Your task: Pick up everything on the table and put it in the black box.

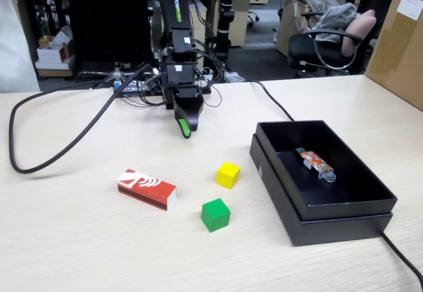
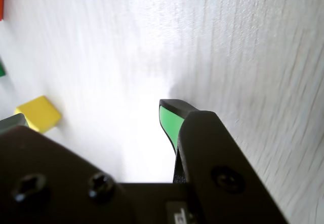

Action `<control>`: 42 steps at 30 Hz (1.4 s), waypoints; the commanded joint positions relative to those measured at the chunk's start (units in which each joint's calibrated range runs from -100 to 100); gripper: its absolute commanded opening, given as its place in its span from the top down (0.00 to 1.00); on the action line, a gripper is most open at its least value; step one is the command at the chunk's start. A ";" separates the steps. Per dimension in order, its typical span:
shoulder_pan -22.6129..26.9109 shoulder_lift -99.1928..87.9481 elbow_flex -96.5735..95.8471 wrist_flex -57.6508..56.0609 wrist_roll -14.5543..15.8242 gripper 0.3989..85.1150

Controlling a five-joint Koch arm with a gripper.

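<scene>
A small yellow cube (image 1: 227,174) (image 2: 39,113), a green cube (image 1: 215,214) and a red box with white stripes (image 1: 147,189) lie on the beige table (image 1: 79,246). The black box (image 1: 277,176) stands to their right in the fixed view. My gripper (image 1: 186,128) (image 2: 93,117) hangs just above the table behind the cubes, open with nothing between its jaws. In the wrist view the yellow cube sits by the left jaw tip. There the green cube (image 2: 1,70) and the red box (image 2: 1,1) show only as slivers at the left edge.
A colourful wrapped packet (image 1: 316,163) lies inside the black box. A thick black cable (image 1: 13,140) loops over the table's left side, and another cable (image 1: 403,255) runs off at the front right. A brown carton (image 1: 400,34) stands at the far right.
</scene>
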 commanded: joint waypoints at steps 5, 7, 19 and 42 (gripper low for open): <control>0.68 3.44 23.07 -20.23 0.59 0.45; 0.78 6.19 28.60 -23.77 0.68 0.45; 1.32 42.57 70.13 -50.64 2.25 0.44; 2.49 85.60 106.03 -58.76 -11.72 0.45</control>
